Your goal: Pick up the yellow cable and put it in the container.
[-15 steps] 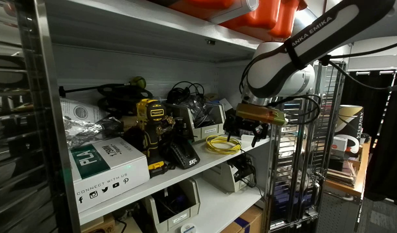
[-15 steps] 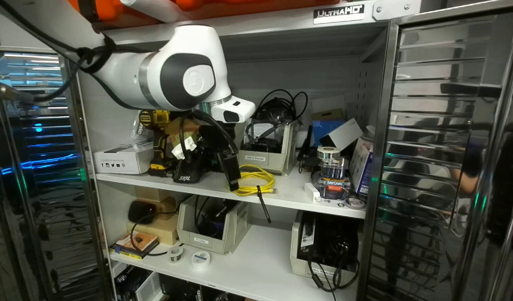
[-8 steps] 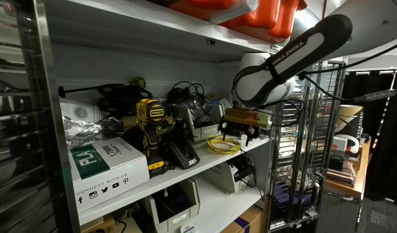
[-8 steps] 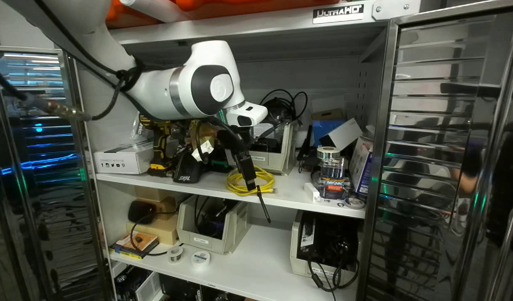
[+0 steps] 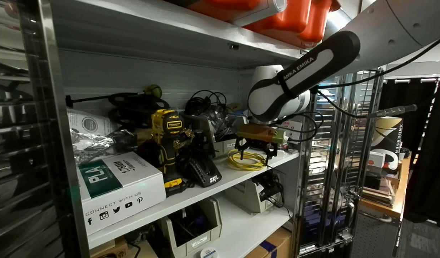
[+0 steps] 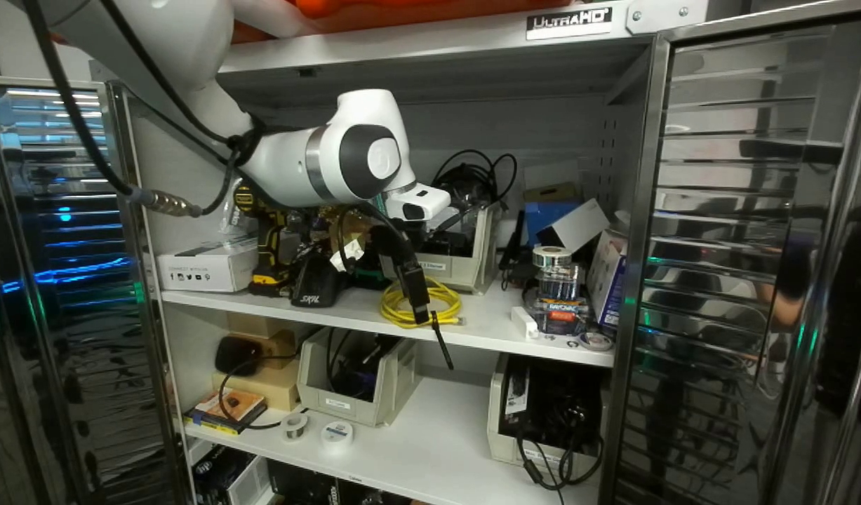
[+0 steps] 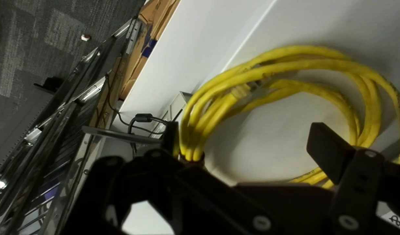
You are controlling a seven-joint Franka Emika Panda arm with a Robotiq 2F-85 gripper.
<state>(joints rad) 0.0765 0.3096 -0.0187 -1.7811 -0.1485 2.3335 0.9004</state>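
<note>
Planning a gentle pinch on the yellow cable (image 7: 304, 65)

I expect a light, limp load: loosely looped, smooth-jacketed cord that should flex rather than break, and may slide free if I catch only a strand or two. The spot I favour is the side where the turns bunch together and a black strap (image 6: 442, 340) appears to bind them, its tail hanging past the lip of the white shelf (image 6: 490, 314). Squeezing the whole bundle there ought to bring every turn up at once; pinching the fanned-out far side would likely leave loops trailing. I'd treat the plug (image 7: 241, 91) tucked among the turns with care, since it could snag.

My gripper (image 5: 254, 161) stands wide over it, nothing clamped. In the wrist view the bunched side shows between the fingers (image 7: 327, 147), one just outside the ring, the other over its open middle; whether either touches, I can't tell.

The cable itself lies roughly flat on that shelf, near the front edge. It's bright yellow and nearly round in plan, several turns thick, with fine dark print along the jacket, too blurred for me to read.
</note>
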